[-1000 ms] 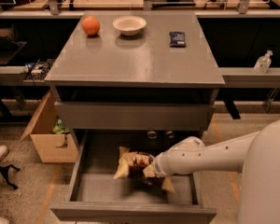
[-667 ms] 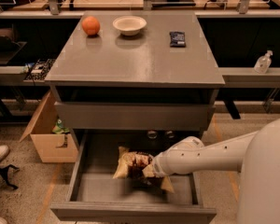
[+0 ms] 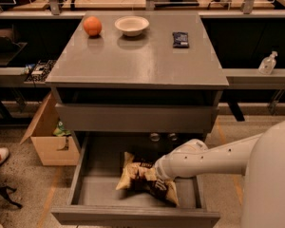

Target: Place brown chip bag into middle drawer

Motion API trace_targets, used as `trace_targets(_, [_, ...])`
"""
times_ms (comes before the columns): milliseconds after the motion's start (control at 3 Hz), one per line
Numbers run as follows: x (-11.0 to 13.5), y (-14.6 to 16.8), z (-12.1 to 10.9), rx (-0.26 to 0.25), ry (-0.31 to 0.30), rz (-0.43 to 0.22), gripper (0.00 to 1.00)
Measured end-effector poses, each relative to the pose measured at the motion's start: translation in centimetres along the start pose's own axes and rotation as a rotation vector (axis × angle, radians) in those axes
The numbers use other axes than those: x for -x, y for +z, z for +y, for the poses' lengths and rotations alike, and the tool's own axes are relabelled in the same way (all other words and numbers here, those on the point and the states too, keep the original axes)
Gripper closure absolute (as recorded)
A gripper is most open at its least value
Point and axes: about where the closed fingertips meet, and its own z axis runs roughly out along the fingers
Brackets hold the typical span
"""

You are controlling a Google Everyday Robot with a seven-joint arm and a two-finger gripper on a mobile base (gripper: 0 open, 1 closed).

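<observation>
We note warm, dim overhead light. The cabinet top point(image 3: 137, 56) shows a soft sheen. The orange point(image 3: 92, 25) and bowl point(image 3: 132, 25) cast short shadows toward 6 o'clock. At 6 o'clock the middle drawer point(image 3: 133, 216) lies shaded. The pale gripper point(image 3: 156, 174), against the brown chip bag point(image 3: 133, 175), catches light.

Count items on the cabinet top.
3: orange back left, bowl beside it, blue snack packet back right. Tool is in the middle drawer, at the brown chip bag.

Chip bag point(image 3: 138, 176) and, seemingly, tool point(image 3: 156, 174) in drawer point(image 3: 133, 216)
</observation>
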Motion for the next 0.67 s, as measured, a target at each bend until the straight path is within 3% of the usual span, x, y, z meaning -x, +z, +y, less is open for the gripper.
trace_targets(333, [-0.04,0.08,0.07,0.001,-0.001,0.001,0.00])
trace_targets(667, [-0.04,0.08,0.07,0.001,-0.001,0.001,0.00])
